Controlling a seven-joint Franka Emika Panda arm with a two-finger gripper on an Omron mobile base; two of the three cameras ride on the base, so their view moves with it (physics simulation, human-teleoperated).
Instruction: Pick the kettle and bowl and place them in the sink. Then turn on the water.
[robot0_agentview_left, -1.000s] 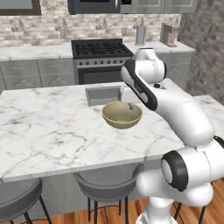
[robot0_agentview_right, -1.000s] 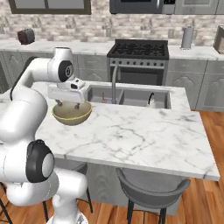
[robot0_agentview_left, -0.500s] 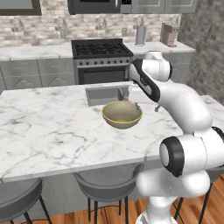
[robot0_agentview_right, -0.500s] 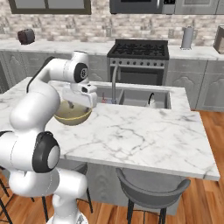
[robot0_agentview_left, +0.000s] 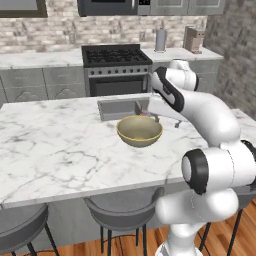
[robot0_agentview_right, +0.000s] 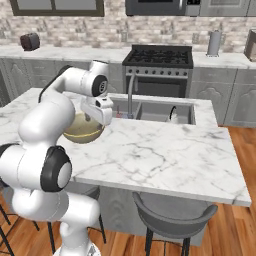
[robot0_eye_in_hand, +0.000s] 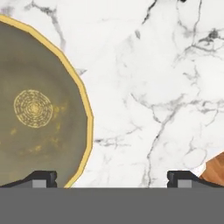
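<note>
On the white grey-veined marble island counter (robot0_agentview_left: 60, 145), just in front of the rectangular grey steel double-basin sink (robot0_agentview_left: 117, 108), sits the wide round olive-tan bowl with a lighter yellowish rim (robot0_agentview_left: 139, 131), upright, nothing seen inside. Seen again from the right base view (robot0_agentview_right: 82, 129), partly hidden behind the white arm's wrist. Hovering just beside the bowl, on its right in the left base view, hangs the two-finger gripper (robot0_eye_in_hand: 112, 177), pointing down at bare marble, jaws spread wide, nothing between them; one dark fingertip (robot0_eye_in_hand: 41, 177) over the bowl's edge (robot0_eye_in_hand: 41, 109), the other fingertip over the counter.

Behind the bowl rises the tall curved grey faucet (robot0_agentview_right: 130, 95), standing between the bowl and the far basin. At the sink's right end, well apart from the bowl, a thin black arched handle (robot0_agentview_right: 171, 113) shows above the basin rim, possibly the small kettle; body too hidden to tell.

Beyond the sink, against the back wall, a black gas stove with a steel front (robot0_agentview_left: 116, 70), flanked by grey cabinets. On the back counter right of the stove, a tall steel cylinder canister (robot0_agentview_left: 160, 40) and a brown boxy appliance (robot0_agentview_left: 193, 39). Far left on that counter in the right base view, a small dark toaster (robot0_agentview_right: 30, 41). Below the island's near edge, under the bowl, round grey stools (robot0_agentview_left: 122, 202).
</note>
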